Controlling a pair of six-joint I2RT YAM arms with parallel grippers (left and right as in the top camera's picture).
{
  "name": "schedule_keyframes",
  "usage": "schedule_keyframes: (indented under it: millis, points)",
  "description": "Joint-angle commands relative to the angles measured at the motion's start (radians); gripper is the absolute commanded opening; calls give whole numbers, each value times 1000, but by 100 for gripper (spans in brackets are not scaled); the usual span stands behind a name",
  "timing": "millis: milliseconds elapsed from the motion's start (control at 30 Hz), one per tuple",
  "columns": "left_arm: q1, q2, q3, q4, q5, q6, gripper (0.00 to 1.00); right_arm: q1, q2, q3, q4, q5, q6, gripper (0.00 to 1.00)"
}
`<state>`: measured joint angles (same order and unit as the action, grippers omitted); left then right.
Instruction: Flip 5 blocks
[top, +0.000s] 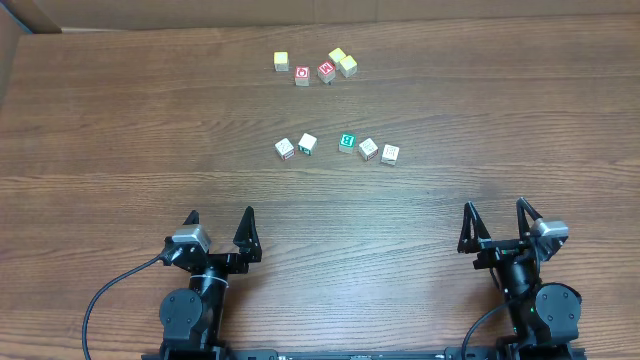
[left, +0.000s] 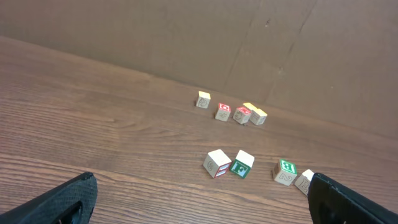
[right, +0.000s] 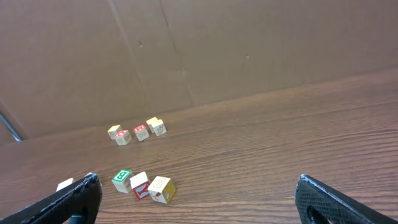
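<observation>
Five small blocks lie in a loose row mid-table: a white pair (top: 285, 149) (top: 307, 144), a green-topped one (top: 347, 142), and two cream ones (top: 368, 149) (top: 390, 154). My left gripper (top: 219, 216) stands open near the front edge, well short of the row and left of it. My right gripper (top: 495, 207) is open too, at the front right. The left wrist view shows the white pair (left: 217, 163) (left: 242, 164) and the green block (left: 285, 172) ahead of the left gripper (left: 202, 199). In the right wrist view the green block (right: 122, 180) and two neighbours (right: 140, 185) (right: 161, 189) lie ahead-left of the right gripper (right: 198, 196).
A second cluster of cubes (top: 326, 71), two with red faces and three pale yellow, sits farther back. A brown cardboard wall (left: 186, 37) stands behind the wooden table (top: 120, 130). A black cable (top: 100, 300) loops by the left arm's base.
</observation>
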<state>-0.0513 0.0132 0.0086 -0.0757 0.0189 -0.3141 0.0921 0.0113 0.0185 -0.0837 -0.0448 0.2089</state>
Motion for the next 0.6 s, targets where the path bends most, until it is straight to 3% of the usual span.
schedule_keyframes:
  millis: [0,567]
  points:
    - [7,-9,-4,-2,0,8,100,-3,-5,-10,3,1,-4,100]
    - [5,-9,-4,58,51,0,100,-3,-5,-10,9,-23,40,100]
